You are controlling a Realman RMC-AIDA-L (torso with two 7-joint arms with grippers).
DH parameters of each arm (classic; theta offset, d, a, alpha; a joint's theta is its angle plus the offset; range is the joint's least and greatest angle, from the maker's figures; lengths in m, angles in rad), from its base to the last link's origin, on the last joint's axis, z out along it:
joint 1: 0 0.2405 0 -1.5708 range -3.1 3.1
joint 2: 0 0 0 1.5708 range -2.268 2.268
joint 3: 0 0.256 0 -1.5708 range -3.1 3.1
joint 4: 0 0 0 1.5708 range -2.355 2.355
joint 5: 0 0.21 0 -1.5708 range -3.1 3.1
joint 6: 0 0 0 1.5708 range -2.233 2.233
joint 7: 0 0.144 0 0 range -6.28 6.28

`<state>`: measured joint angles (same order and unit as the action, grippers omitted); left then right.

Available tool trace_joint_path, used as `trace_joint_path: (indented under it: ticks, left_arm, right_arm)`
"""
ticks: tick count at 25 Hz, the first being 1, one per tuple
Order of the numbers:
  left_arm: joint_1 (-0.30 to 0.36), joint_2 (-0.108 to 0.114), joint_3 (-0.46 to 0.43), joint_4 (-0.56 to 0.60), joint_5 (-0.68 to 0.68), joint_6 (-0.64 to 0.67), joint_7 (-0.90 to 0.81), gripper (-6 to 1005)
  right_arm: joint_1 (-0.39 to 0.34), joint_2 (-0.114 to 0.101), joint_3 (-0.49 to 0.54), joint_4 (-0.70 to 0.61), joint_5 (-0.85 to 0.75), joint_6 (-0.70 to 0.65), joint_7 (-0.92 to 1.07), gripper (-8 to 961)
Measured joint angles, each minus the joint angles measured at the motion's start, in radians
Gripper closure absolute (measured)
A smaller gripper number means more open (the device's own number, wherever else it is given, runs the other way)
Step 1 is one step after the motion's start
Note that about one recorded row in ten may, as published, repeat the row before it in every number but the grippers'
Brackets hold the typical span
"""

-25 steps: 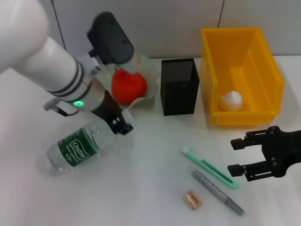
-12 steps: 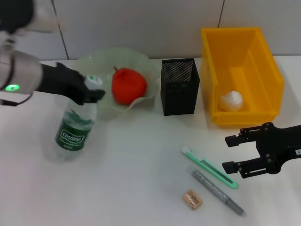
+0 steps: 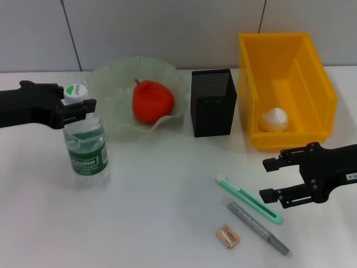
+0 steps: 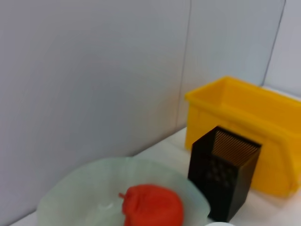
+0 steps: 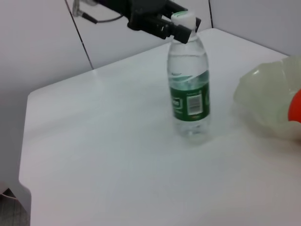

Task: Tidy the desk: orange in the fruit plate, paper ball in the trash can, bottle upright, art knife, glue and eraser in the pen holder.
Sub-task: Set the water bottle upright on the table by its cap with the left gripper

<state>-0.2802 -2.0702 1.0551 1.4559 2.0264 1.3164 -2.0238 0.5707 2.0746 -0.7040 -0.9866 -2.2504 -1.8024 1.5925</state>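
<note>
while the left hand stays clamped on the cap of the upright bottle, the orange and paper ball are placed; the art knife, glue and eraser lie beside the right hand, its fingers apart.

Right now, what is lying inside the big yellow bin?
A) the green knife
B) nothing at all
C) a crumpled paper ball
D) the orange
C: the head view shows a white paper ball resting on the floor of the yellow trash can, while the orange sits in the fruit plate and the art knife lies on the desk.
</note>
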Motion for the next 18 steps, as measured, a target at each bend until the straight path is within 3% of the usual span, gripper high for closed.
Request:
trace_joint_path:
  ticks: [6,14,18]
  left_arm:
    - [0.037,-0.001,0.008,-0.055,-0.123,-0.016,0.077,544]
    - [0.039,-0.002,0.008,-0.099,-0.152,-0.018,0.117,541]
    - [0.019,0.000,-0.002,-0.233,-0.218,-0.030,0.233,539]
  right_arm:
    - [0.007,0.001,0.000,0.011,0.000,0.000,0.000,198]
    - [0.001,0.003,-0.002,0.014,0.000,0.000,-0.002,199]
    - [0.003,0.002,-0.002,0.024,0.000,0.000,-0.003,198]
